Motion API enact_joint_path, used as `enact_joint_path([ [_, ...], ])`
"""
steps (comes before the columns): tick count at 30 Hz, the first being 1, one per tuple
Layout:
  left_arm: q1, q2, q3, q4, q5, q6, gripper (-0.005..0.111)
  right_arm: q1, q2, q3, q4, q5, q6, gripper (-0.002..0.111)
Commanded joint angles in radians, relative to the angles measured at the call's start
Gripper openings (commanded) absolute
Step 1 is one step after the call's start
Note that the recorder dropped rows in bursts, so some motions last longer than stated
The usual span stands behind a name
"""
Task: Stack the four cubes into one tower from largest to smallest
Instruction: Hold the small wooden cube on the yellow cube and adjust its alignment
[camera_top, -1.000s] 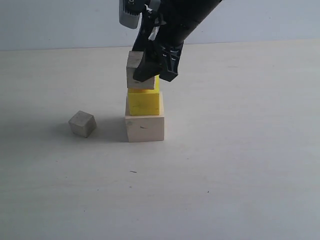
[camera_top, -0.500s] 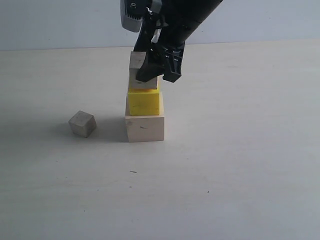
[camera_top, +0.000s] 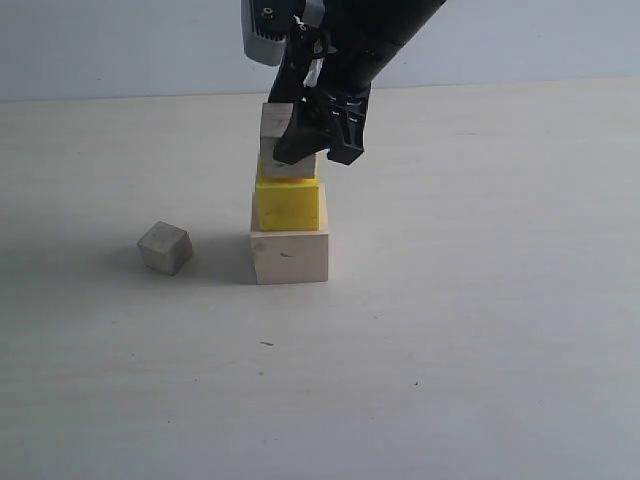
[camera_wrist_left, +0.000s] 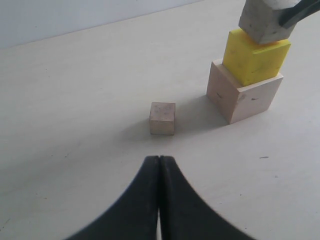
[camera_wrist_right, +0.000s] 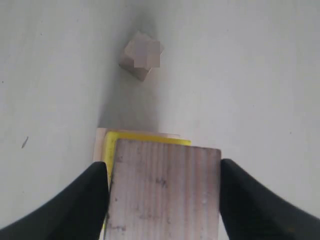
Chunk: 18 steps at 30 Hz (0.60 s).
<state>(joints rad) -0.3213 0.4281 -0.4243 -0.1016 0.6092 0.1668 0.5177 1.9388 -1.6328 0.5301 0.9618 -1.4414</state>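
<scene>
A: Four cubes logged, largest first. Large pale wood cube (camera_top: 289, 257) stands on the table (camera_top: 480, 300) as the tower's base.
B: Second?
A: Yellow cube (camera_top: 288, 205) sits on its top face.
B: Third?
A: Small wood cube (camera_top: 275, 135) is at the yellow cube's top, undersides meeting as far as the exterior view shows. Right gripper (camera_wrist_right: 164, 172) clamps it, one finger on each opposite side.
B: Smallest?
A: Smallest wood cube (camera_top: 164, 248) lies alone on the table, left of the tower in the exterior view. Left gripper (camera_wrist_left: 159, 200) hangs above bare table near it, jaws pressed together, holding nothing.
</scene>
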Motion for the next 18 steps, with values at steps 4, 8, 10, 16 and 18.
enact_joint_path([
  [4,0.002,-0.006,0.005,0.002,-0.01,-0.003,0.0,-0.002,-0.004,0.0,0.017,0.002,-0.032,0.009],
  [8,0.002,-0.006,0.005,0.002,-0.01,-0.003,0.0,-0.002,0.016,0.0,0.017,0.004,-0.032,0.009],
  [10,0.002,-0.006,0.005,0.002,-0.01,-0.003,0.0,-0.002,0.02,0.0,0.017,0.004,-0.032,0.009],
  [16,0.002,-0.006,0.005,0.002,-0.01,-0.003,0.0,-0.002,0.02,0.0,0.017,0.004,-0.032,0.009],
  [18,0.002,-0.006,0.005,0.002,-0.01,-0.003,0.0,-0.002,0.021,0.0,0.017,0.002,-0.034,0.009],
])
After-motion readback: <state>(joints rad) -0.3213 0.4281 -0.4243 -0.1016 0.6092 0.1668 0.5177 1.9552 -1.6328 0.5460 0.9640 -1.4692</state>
